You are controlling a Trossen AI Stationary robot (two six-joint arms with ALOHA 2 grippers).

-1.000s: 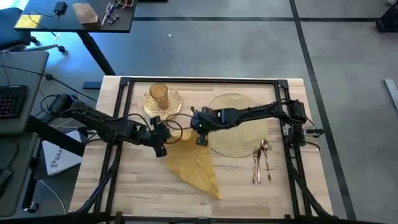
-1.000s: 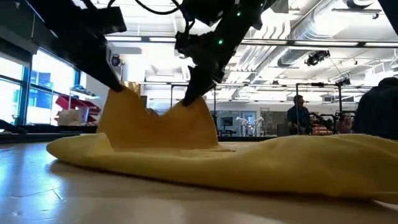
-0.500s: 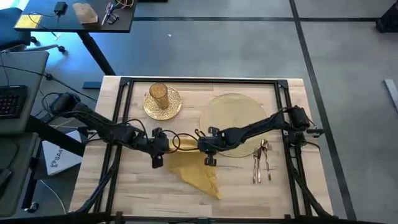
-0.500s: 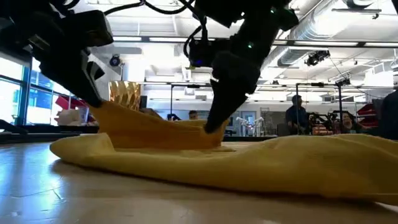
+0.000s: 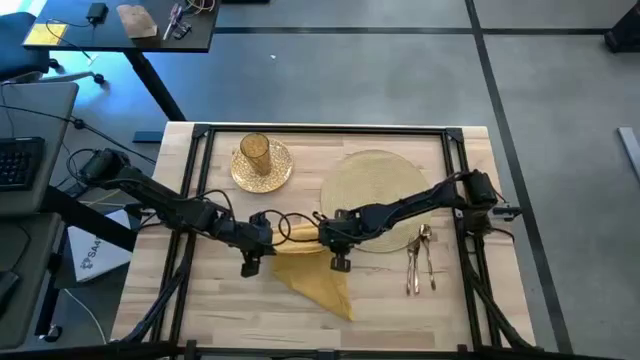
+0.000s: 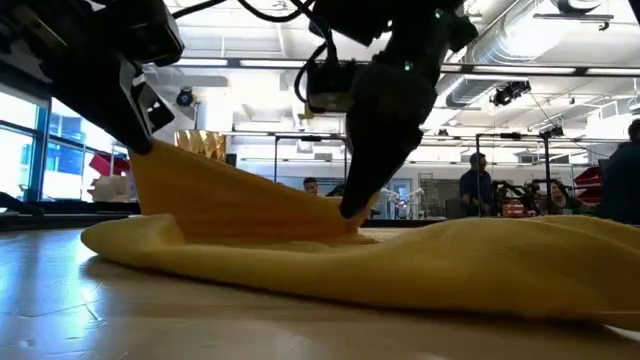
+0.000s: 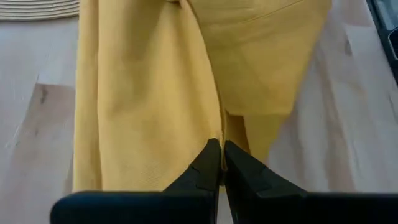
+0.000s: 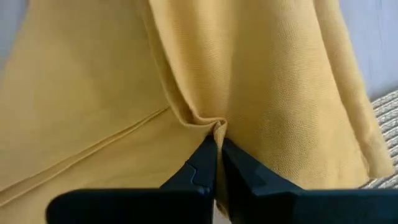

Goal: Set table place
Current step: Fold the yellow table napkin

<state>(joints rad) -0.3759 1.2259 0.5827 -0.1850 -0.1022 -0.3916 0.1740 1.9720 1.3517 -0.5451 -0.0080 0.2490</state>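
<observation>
The whole table [image 5: 400,310] is seen from straight overhead in the high view, floor and a side desk [image 5: 120,25] included, so it's a pretty distant shot. The low view is taken from tabletop height, looking level across the wood into the room behind, with the yellow napkin [image 6: 400,265] right up close and filling the width. Each wrist view is pointed past its own arm's fingers at very short range, so mostly cloth is framed. The napkin [image 5: 315,275] is shared by all four views; the placemat [image 7: 37,7] edge is caught in both wrist views.
</observation>
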